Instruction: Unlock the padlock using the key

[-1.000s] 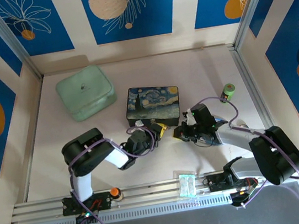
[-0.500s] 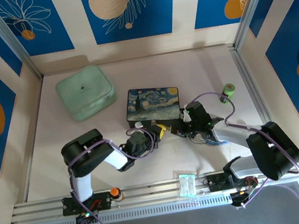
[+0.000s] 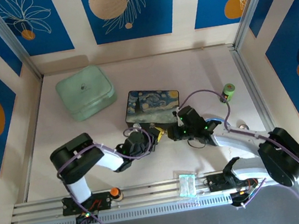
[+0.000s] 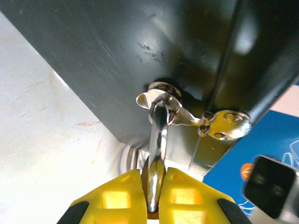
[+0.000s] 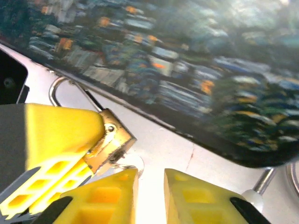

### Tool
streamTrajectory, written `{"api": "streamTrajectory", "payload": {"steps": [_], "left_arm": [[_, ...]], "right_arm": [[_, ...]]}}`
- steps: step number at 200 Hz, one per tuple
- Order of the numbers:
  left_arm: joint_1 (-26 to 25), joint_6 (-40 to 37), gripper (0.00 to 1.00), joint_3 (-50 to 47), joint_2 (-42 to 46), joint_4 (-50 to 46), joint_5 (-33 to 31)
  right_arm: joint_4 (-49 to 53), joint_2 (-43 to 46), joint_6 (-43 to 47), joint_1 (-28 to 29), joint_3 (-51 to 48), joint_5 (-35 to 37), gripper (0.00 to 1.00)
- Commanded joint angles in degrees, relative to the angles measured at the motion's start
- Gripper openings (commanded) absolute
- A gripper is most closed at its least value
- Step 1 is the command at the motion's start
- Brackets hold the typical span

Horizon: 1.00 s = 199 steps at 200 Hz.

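Observation:
The brass padlock (image 5: 111, 138) hangs by its thin silver shackle (image 4: 159, 133) from the clasp (image 4: 187, 117) on the front of the starry-night box (image 3: 153, 106). My left gripper (image 4: 156, 175) is shut on the padlock (image 4: 157, 189), seen edge-on between its yellow fingers. A small pale rounded piece (image 5: 132, 162), apparently the head of the key, sticks out at the padlock's lower end. My right gripper (image 5: 150, 175) sits just below it, open, with only bare table between its fingers. In the top view both grippers meet in front of the box, left gripper (image 3: 152, 135) and right gripper (image 3: 170, 134).
A mint-green case (image 3: 85, 92) lies at the back left. A small green roll (image 3: 228, 92) stands to the right of the box. A clear plastic packet (image 3: 187, 183) and an orange knob (image 3: 115, 192) sit on the front rail. Aluminium posts and patterned walls close in the table.
My right arm has turned beside the padlock at the box front, and its jaws have parted a little. The left gripper keeps its hold on the padlock.

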State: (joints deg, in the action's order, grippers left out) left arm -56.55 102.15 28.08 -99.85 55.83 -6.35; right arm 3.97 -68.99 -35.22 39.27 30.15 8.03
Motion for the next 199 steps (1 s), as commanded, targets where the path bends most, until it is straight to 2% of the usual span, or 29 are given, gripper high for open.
{"api": "streamTrajectory", "payload": {"steps": [1, 21, 38, 48, 55, 81, 109, 142, 199], "left_arm": [[1.4, -6.7, 0.0, 1.9, 5.8, -16.4, 4.1], [2.9, -12.5, 0.0, 4.4, 10.7, -28.4, 4.8], [4.4, -16.0, 0.0, 5.2, 12.6, -31.6, 6.5], [5.3, -17.8, 0.0, 6.2, 12.8, -33.7, 8.2], [5.6, -18.7, 0.0, 6.9, 12.6, -34.9, 9.2], [6.0, -19.3, 0.0, 7.7, 11.1, -35.2, 11.4], [6.0, -17.7, 0.0, 6.8, 10.4, -32.4, 11.6], [6.2, -17.2, 0.0, 6.9, 10.1, -31.6, 13.0], [6.4, -15.9, 0.0, 5.6, 9.8, -28.9, 13.7]], "right_arm": [[-2.2, 3.7, 9.3, 1.6, -1.6, 8.3, 0.99], [-0.7, 6.0, 10.8, 0.7, -0.9, 7.4, 0.99], [-3.9, 7.6, 16.8, 1.2, -2.5, 4.3, 1.0], [-7.5, 8.6, 20.2, 1.3, -4.5, 1.1, 0.79], [-10.2, 9.1, 20.7, 1.3, -6.1, -0.4, 0.71], [-14.3, 10.2, 20.7, 1.8, -9.2, -3.1, 0.7], [-14.5, 9.5, 24.0, 5.7, -9.6, 0.9, 0.65], [-23.1, 6.4, 29.7, 11.3, -11.9, 8.5, 0.6], [-28.4, -6.3, 34.5, 13.4, -8.1, 9.4, 0.52]]}}
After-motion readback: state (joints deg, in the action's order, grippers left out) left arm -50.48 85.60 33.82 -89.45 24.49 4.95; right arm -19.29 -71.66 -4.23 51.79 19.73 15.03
